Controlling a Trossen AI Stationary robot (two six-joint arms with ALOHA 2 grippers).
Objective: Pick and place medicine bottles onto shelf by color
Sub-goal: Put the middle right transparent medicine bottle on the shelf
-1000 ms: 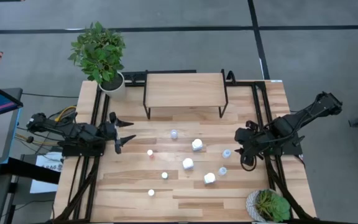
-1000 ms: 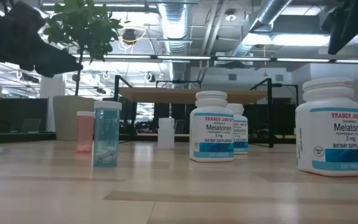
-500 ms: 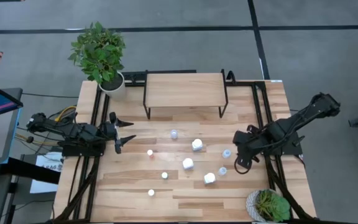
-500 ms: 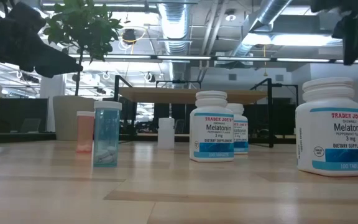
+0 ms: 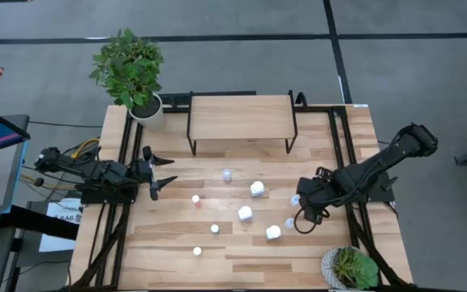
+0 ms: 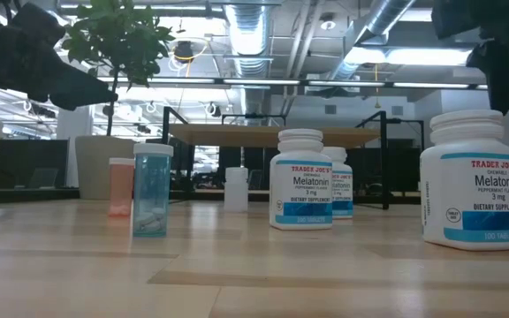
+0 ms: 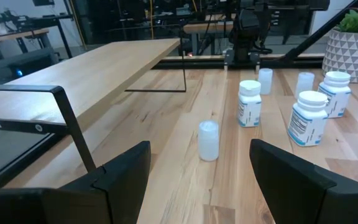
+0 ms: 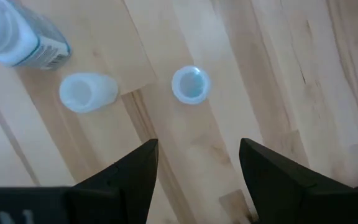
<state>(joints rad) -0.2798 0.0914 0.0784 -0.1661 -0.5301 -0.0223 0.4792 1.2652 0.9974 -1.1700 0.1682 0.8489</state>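
Bright even overhead light, soft short shadows, ceiling glare in low view — nearest bottles blurred

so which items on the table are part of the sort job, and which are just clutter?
Job:
- white Melatonin bottles
- pale blue bottles
- small red, blue and yellow bottles
- shelf, nothing on it yet
- right gripper, open above the pale blue bottles
- left gripper, open, waiting at the left side

Lying about:
- tall potted plant
- small potted plant
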